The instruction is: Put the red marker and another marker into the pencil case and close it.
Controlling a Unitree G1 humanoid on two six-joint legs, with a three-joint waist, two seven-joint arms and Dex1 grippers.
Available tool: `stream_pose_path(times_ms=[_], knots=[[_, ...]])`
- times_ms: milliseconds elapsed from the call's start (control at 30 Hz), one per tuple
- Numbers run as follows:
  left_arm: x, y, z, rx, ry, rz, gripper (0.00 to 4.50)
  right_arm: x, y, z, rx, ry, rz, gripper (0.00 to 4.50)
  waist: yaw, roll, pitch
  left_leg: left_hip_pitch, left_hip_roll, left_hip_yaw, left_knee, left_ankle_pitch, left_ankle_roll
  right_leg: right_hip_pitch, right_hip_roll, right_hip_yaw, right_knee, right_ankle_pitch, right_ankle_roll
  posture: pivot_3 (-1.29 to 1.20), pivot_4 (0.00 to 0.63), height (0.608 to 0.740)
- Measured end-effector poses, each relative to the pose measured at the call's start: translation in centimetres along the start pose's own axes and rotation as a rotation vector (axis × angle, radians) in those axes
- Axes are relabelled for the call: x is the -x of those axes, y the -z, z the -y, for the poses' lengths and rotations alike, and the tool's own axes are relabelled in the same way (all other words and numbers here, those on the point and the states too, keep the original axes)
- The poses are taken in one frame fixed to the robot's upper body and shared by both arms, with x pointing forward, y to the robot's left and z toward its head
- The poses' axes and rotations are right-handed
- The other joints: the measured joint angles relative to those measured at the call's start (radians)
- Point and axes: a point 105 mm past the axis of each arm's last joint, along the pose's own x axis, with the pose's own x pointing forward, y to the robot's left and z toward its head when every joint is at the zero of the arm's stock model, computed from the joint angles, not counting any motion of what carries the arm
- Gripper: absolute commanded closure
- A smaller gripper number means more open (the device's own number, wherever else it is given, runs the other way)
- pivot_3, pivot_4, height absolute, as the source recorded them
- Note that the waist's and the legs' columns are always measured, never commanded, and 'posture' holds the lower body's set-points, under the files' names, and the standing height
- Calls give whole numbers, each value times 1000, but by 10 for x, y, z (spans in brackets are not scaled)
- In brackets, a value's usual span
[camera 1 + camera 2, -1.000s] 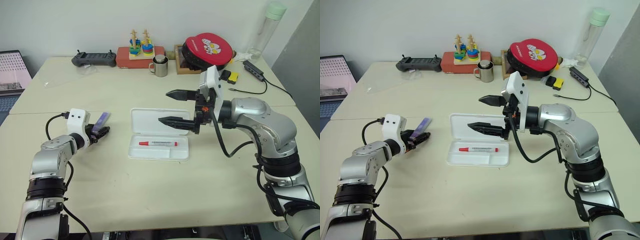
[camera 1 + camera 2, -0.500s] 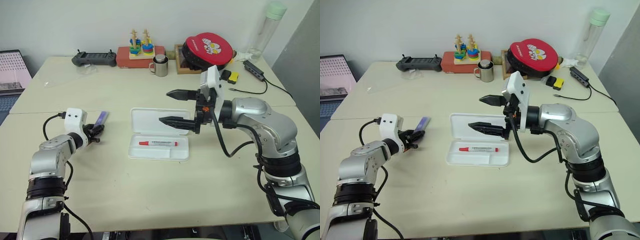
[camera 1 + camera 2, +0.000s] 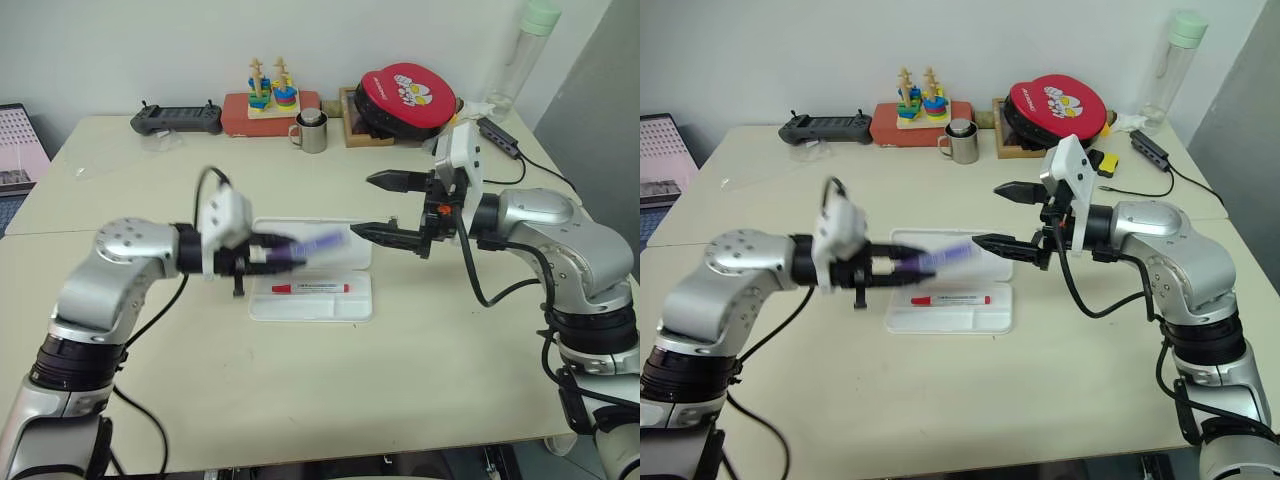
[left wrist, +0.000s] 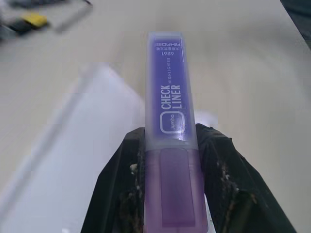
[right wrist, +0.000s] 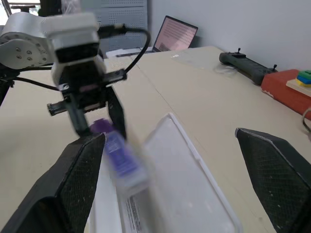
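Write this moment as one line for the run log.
left gripper: shut on purple marker, held over pencil case | right gripper: open, holds nothing | red marker: in tray | lid: open

Metal mug, red round case, seemingly a controller.

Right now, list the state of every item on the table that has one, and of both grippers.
Pencil case: lid open, lying flat on the table.
Red marker: capped, lying in the case's tray.
Purple marker: held in the air over the case.
Left gripper: shut on the purple marker.
Right gripper: open, holding nothing, hanging beside the case.
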Motion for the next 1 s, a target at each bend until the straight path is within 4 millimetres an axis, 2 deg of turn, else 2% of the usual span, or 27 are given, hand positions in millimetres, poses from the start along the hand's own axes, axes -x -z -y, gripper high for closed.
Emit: stream_pose_path(times_ms=[100, 233, 500, 733, 800, 833, 867, 1000], knots=[[-1, 22, -1, -55, 60, -115, 3277, 6, 4, -3, 16, 3, -30, 0, 12, 0, 0, -1, 0, 0, 1, 0, 0, 0, 0, -1, 0, 0, 0, 0, 150, 740], [0, 36, -5, -98, 101, -195, 3277, 11, 11, -11, 21, -8, -65, 0, 16, 0, 0, -2, -1, -1, 1, 0, 1, 0, 0, -2, -1, 0, 0, 0, 150, 740], [-13, 44, -7, -82, 118, -201, 3277, 11, 21, -28, 5, -53, -110, 0, 15, 0, 0, -2, -1, 0, 2, 0, 1, 0, 0, -2, 0, 0, 1, 0, 150, 740], [-14, 47, -7, -58, 115, -216, 3277, 12, 33, -38, -11, -87, -169, 0, 16, 0, 0, -2, -1, 0, 2, 0, 1, 0, 0, -2, 0, 0, 1, 0, 150, 740], [-14, 48, -7, -47, 117, -218, 2573, 12, 33, -38, -10, -89, -169, 0, 16, 0, 0, -2, -1, -1, 2, 0, 1, 0, 0, -2, 0, 0, 1, 0, 150, 740], [-14, 49, -6, -37, 117, -221, 2476, 11, 33, -38, -10, -90, -170, 0, 16, 0, 0, -2, -1, 0, 2, 0, 1, 0, 0, -2, 0, 0, 1, 0, 150, 740], [-14, 50, -6, -30, 117, -222, 2173, 11, 34, -39, -11, -92, -171, 0, 16, 0, 0, -2, -1, 0, 2, 0, 1, 0, 0, -2, 0, 0, 1, 0, 150, 740], [-15, 51, -5, -13, 115, -220, 1443, 10, 35, -40, -14, -100, -175, 0, 16, 0, 0, -2, -1, 0, 2, 0, 1, 0, 0, -2, 0, 0, 1, 0, 150, 740]])
